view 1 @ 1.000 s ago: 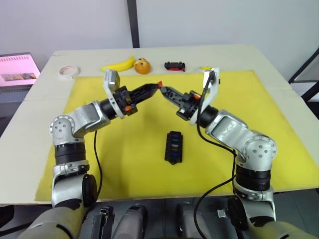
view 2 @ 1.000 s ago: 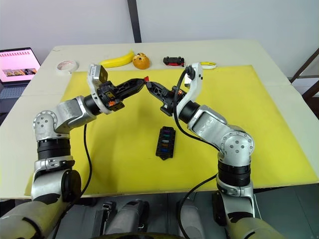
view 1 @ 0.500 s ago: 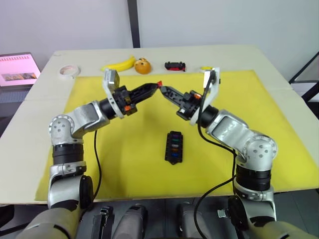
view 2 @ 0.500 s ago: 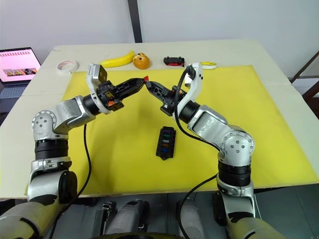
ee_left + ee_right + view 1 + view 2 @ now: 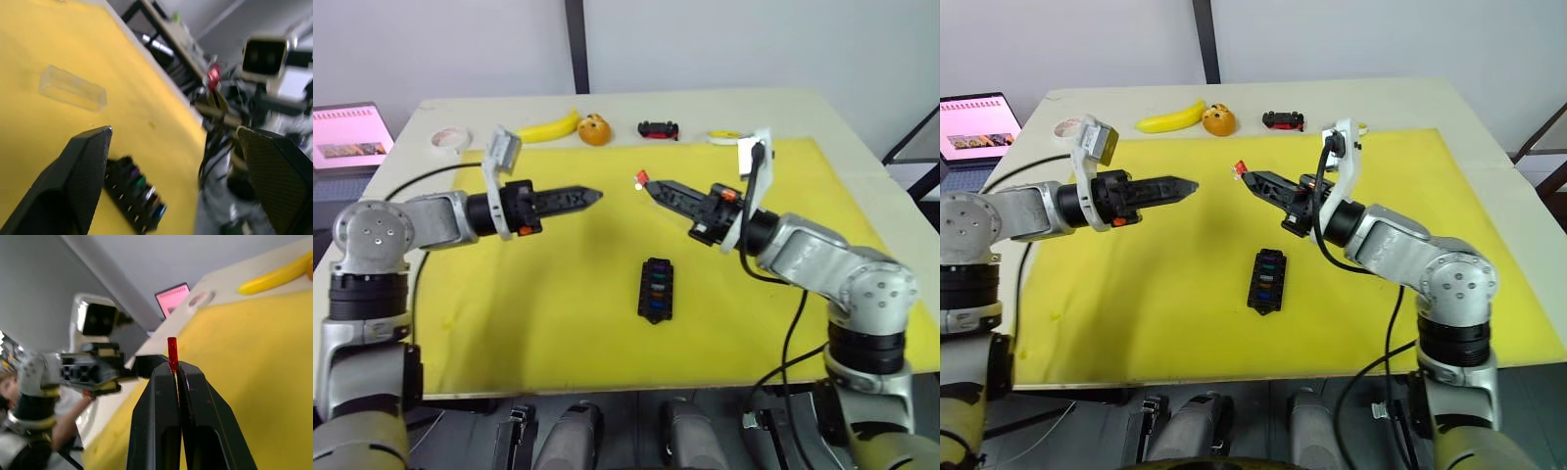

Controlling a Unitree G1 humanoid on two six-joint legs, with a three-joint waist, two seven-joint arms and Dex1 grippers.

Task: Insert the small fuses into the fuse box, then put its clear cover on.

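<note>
on the yellow mat (image 5: 558,294), mid-table: fuse box (image 5: 654,289), lying flat with its long axis running near to far, most slots already showing coloured fuses. held above the mat on the far side of it: right gripper (image 5: 651,186), fingers pinched tight on a red fuse (image 5: 640,179) that sticks out past the tips. from that fuse, the box lies nearer and lower, almost straight toward the near edge and only slightly right. right arm clearly the closer of the two to the box. further left, at similar height: left gripper (image 5: 589,196), fingers spread apart in its wrist view and holding nothing, pointing right toward the other. clear cover (image 5: 72,88) resting on the mat, apart from the box. likely next: carrying the red fuse down and nearer, onto a free slot.
</note>
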